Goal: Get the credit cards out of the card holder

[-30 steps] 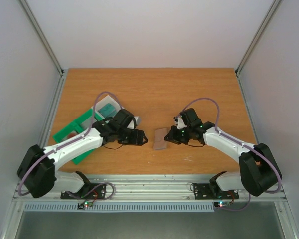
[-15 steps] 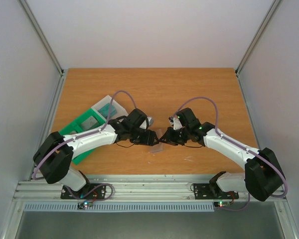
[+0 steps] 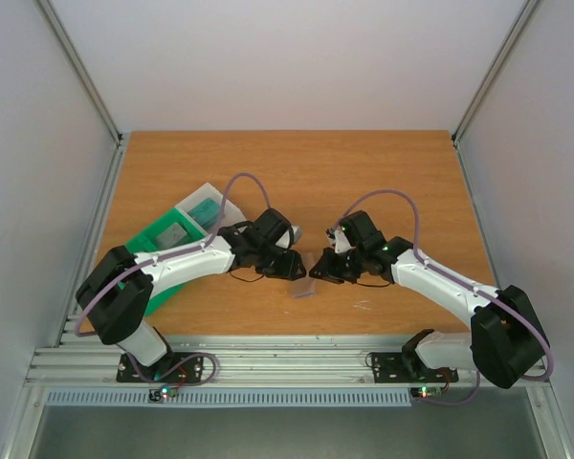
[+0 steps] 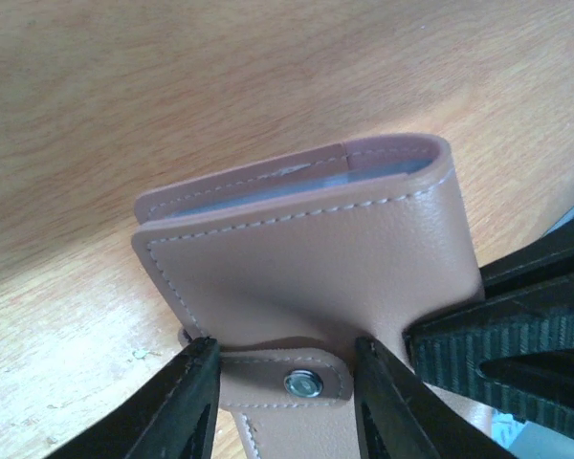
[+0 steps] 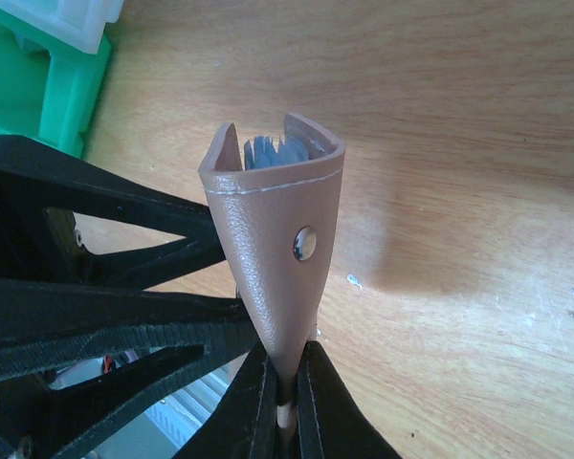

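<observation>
Both arms meet over the middle of the table [image 3: 383, 172], where you see the card holder [image 4: 306, 258], a pinkish-tan stitched sleeve, held clear of the wood with its shadow below it. The right end effector [image 5: 287, 356] is pinched almost closed on the holder's lower end, seen edge-on in its own wrist view. The left end effector [image 4: 285, 346] is still closing, its fingers on either side of the holder's snap tab. The credit cards [image 5: 273, 150], light blue, sit inside the holder; only their edges show in its open mouth, which points away from both wrists. To the left you find a green tray [image 5: 38, 96] and a clear box [image 5: 57, 14].
</observation>
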You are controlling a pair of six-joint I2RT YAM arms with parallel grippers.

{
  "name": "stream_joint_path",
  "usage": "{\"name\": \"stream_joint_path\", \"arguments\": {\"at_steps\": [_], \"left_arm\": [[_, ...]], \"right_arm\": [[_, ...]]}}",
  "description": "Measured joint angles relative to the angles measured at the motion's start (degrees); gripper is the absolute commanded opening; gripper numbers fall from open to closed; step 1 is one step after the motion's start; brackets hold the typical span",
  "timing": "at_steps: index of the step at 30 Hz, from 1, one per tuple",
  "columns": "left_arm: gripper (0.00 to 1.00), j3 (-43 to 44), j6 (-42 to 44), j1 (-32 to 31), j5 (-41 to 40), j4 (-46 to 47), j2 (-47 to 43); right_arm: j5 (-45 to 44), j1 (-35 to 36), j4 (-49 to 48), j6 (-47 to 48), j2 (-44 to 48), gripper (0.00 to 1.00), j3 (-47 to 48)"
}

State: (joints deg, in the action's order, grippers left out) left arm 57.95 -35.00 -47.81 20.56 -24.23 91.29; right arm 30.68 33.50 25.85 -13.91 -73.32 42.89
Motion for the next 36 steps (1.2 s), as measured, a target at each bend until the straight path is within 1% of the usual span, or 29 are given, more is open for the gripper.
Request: {"name": "stream_joint_path", "arguments": {"at_steps": [4,10,14,16,19,20,28,33,36], "left_arm": [[0.32,0.1,0.6,-0.2,-0.9,-0.4,0.2],[0.26,0.2,0.9,-0.8,-1.7,-0.9,0.2],[0.2,0.8,1.0,-1.1,-2.2,-2.0,0.2],[0.15,1.0,1.2,-1.1,-2.4,-2.3,0.2],[0.03,1.1,1.4,-1.2,-2.5,-2.3,0.2],[0.01,1.1,1.2,-1.2,-2.5,-2.4,0.2],[0.0,0.6,0.9,-1.1,-2.3,-3.1,0.2],[0.0,0.4,0.9,-1.1,-4.4,-5.4,0.2],[0.0,0.2,0.9,-1.1,-5.3,-6.4,0.2]], "right_arm": [[0.0,0.2,-0.1,-0.2,0.2,0.01,-0.4],[0.5,0.4,-0.9,-0.7,0.2,0.01,-1.2],[0.5,0.6,-1.0,-1.0,0.2,0.01,-1.2],[0.5,0.6,-1.2,-1.1,0.2,0.01,-1.2],[0.5,0.7,-1.7,-1.2,0.2,0.01,-1.3],[0.5,0.7,-2.0,-1.2,0.2,0.01,-1.5],[0.2,0.8,-3.5,-0.6,-1.4,0.01,-2.4],[-1.4,0.8,-3.6,0.7,-3.7,0.01,-2.5],[-2.0,0.8,-4.0,1.2,-5.2,0.04,-3.1]]}}
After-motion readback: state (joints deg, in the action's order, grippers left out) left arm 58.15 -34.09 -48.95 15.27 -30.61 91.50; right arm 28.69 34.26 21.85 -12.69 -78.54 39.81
